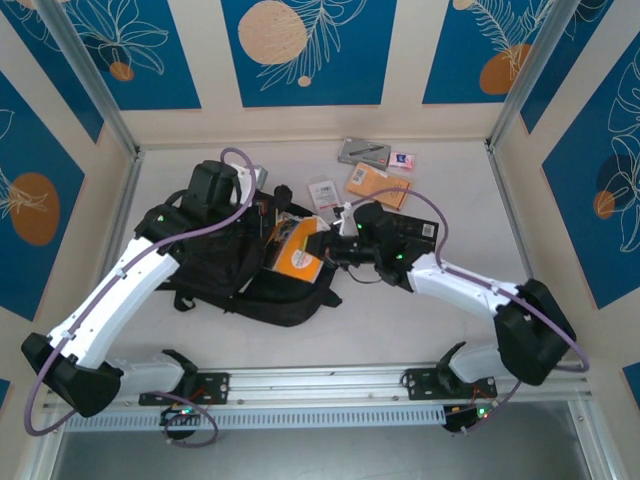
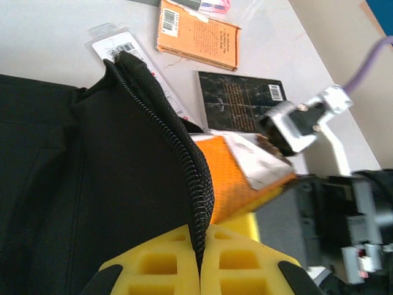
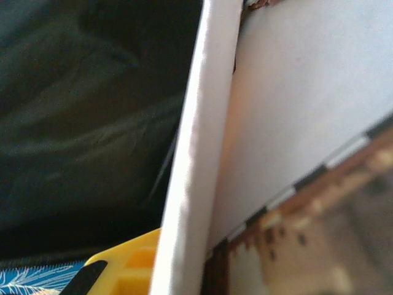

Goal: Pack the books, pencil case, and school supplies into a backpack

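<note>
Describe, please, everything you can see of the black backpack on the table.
The backpack is large and made of soft black fabric, with straps and a coarse black zip. It lies slumped on the table, left of centre, with its mouth open towards the right. The left tool is shut on the zipped rim and holds it up. An orange book, gripped by the right tool, pokes into the opening.
</note>
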Motion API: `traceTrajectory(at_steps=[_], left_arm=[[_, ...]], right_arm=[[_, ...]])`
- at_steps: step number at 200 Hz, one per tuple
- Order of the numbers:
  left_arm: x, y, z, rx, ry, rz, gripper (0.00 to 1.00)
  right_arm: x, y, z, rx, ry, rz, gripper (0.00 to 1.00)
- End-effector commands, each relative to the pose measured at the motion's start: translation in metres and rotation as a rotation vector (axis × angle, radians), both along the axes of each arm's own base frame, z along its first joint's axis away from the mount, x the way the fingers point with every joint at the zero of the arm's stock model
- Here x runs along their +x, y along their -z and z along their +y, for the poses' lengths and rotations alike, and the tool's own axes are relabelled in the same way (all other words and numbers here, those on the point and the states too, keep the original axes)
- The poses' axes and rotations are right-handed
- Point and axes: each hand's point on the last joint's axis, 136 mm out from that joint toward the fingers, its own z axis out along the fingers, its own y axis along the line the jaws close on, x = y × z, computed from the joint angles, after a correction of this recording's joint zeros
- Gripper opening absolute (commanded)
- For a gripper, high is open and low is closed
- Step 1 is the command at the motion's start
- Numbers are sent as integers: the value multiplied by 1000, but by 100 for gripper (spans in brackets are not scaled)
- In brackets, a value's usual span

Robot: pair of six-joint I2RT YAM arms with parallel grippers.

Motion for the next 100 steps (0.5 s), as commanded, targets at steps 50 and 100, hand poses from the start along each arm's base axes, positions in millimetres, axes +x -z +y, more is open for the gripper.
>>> traceTrajectory(at_steps=[50,100], left_arm=[[-4,-61,-12,-113,79,-155,0],[-1,-66,-11,-132,50,-156,0]], right_arm=[[41,-13,78,53,18,-168,0],[67,37,118,24,-6,-83,1]])
